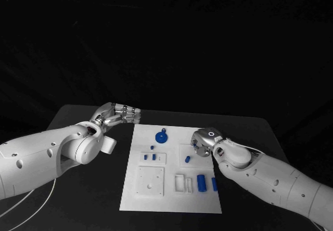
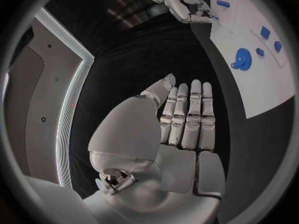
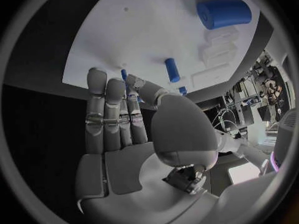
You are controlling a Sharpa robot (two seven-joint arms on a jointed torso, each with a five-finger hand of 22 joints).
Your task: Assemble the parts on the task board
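**Ann:** Head view first. Where are the parts seen?

**Ben:** The parts are seen on the task board [image 1: 173,202], which is laid between the two hands. A blue gear [image 1: 161,138] is found near the right hand [image 1: 205,143], on the side toward the left hand [image 1: 122,114]. A small blue peg [image 1: 187,158] is seen just beside the right hand's fingers. A blue cylinder [image 1: 202,182] is set on the board beside the right arm, on the robot's side of the hand.

**Ann:** Is anything held by the right hand?

**Ben:** Yes, a small blue peg is held. The hand is placed over the edge of the board. In the right wrist view its fingers [image 3: 109,109] are curled in toward the thumb above the white board. A bit of blue [image 3: 124,75] is seen between the thumb and the finger next to it. That bit is the pinched peg.

**Ann:** And the left hand?

**Ben:** Nothing is held by it. In the left wrist view its palm is shown bare, and its fingers [image 2: 187,114] are stretched out with the thumb beside them. The hand is placed off the board, over the black table [image 1: 249,127], by the board's far corner. It is well apart from every part, and the gear is the part nearest to it.
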